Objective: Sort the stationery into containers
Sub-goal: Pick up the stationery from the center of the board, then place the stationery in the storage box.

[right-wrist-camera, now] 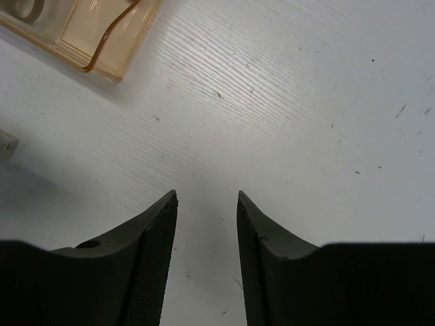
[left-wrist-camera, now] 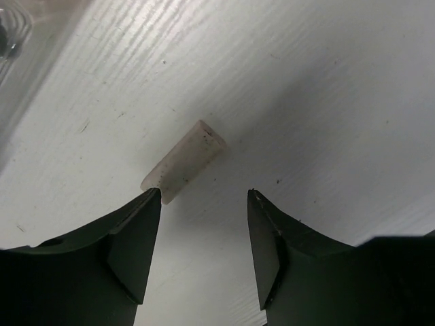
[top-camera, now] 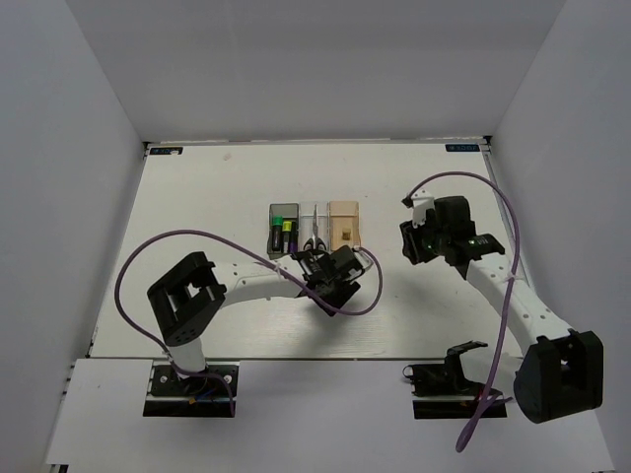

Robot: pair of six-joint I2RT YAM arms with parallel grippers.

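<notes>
Three bins stand in a row mid-table: a dark grey bin (top-camera: 275, 229) with green, yellow and purple highlighters (top-camera: 287, 231), a clear bin (top-camera: 315, 213) with black-handled scissors (top-camera: 314, 239), and an orange-tan bin (top-camera: 344, 213) with a tiny tan block (top-camera: 346, 235). My left gripper (top-camera: 335, 268) hovers just in front of the bins, open (left-wrist-camera: 204, 193). A pale grey eraser block (left-wrist-camera: 183, 161) lies on the table just ahead of the jaws, its near end by the left fingertip (left-wrist-camera: 151, 198). My right gripper (top-camera: 408, 242) is open and empty (right-wrist-camera: 206, 195) above bare table, right of the orange-tan bin (right-wrist-camera: 88, 34).
White walls enclose the table (top-camera: 197, 197) on the left, back and right. Purple cables loop from both arms above the table. A corner of the clear bin (left-wrist-camera: 13, 34) shows at the upper left of the left wrist view. A small pale object (right-wrist-camera: 5, 144) is cut off at the left edge of the right wrist view.
</notes>
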